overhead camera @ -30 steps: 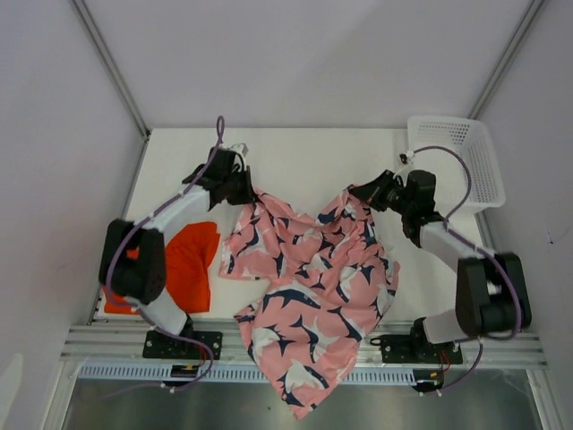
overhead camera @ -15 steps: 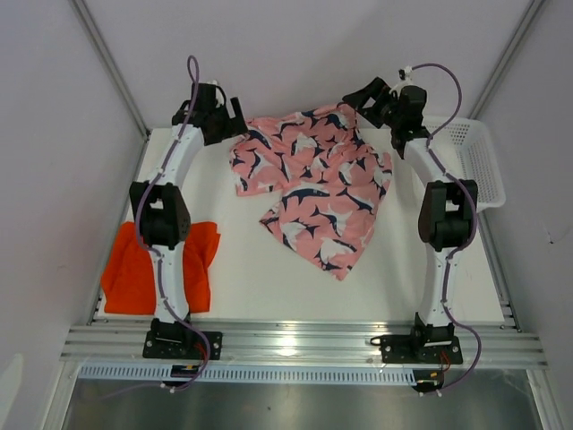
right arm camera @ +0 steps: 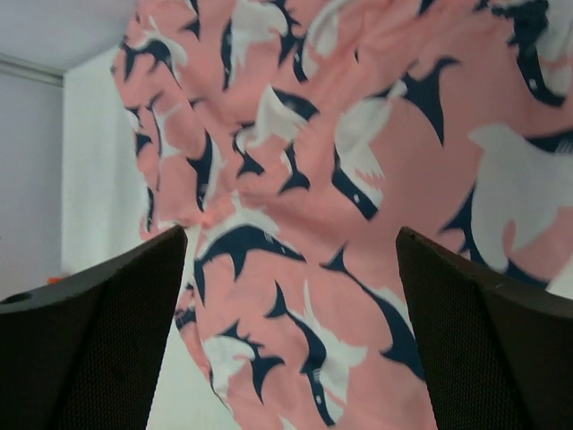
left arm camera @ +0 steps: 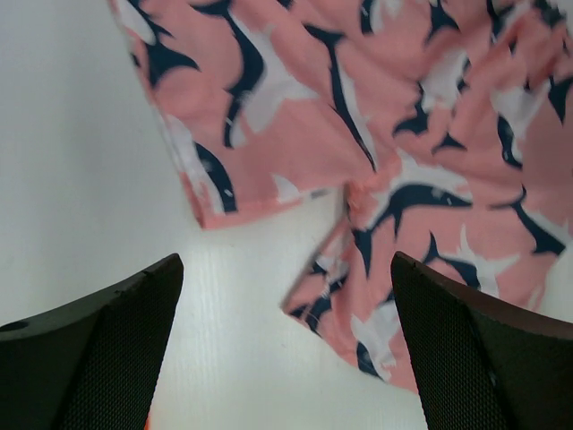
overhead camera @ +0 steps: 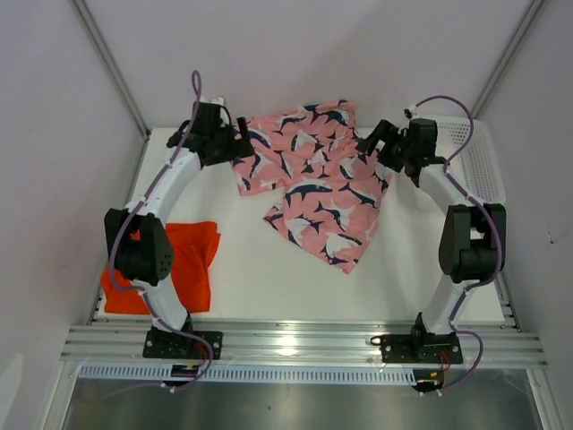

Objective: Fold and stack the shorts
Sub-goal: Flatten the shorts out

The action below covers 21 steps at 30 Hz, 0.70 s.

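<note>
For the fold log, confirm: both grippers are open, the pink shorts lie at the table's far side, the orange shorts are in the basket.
Wrong on one point: the top view shows the orange shorts on the table near the left arm's base, not in the basket. The rest stands.

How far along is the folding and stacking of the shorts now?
Done: nothing clearly; the orange shorts lie apart at the near left, whether folded I cannot tell. In hand: the pink shorts lie spread at the far side, both arms' jaws open beside them. Left: folding the pink pair, then stacking.
</note>
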{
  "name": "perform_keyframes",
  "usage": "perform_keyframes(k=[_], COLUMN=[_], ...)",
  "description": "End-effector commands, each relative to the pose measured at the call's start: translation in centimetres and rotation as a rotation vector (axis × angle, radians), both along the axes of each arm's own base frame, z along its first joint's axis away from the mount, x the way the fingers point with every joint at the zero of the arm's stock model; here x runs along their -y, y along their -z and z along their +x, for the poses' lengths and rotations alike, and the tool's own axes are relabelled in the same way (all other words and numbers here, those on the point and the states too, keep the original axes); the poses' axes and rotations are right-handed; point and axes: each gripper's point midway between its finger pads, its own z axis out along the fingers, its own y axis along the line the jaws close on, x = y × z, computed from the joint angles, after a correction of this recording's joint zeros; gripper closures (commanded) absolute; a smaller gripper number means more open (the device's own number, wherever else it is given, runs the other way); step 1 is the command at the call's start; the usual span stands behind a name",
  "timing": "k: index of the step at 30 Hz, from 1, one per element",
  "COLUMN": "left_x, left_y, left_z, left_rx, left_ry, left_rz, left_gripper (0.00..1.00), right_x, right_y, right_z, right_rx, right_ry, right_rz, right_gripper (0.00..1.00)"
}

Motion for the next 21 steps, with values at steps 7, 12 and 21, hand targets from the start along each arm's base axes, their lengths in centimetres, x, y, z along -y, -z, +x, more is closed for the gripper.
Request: perform_keyframes(k=[7, 12, 21], left_x=[12.7, 14.5, 16.1], left_y=[0.8, 2.2, 4.5], left_z=[-11.6, -17.0, -21.7], left_rx=[0.095, 0.092, 0.069], left_ry=[0.246, 0.317, 0.401], left_rz=[-0.023, -0.031, -0.007], left_gripper=[0.01, 0.01, 0.01], right_x=[-1.2, -2.2, -2.9], right_y=[4.5, 8.4, 10.2], right_z=[-8.7, -17.2, -26.1], right_rx=[-0.155, -0.282, -0.336], right_ry=[0.041, -0.009, -0.024], right_rz=[-0.230, -0.265, -0.285], right_gripper=[0.18, 0.18, 0.33])
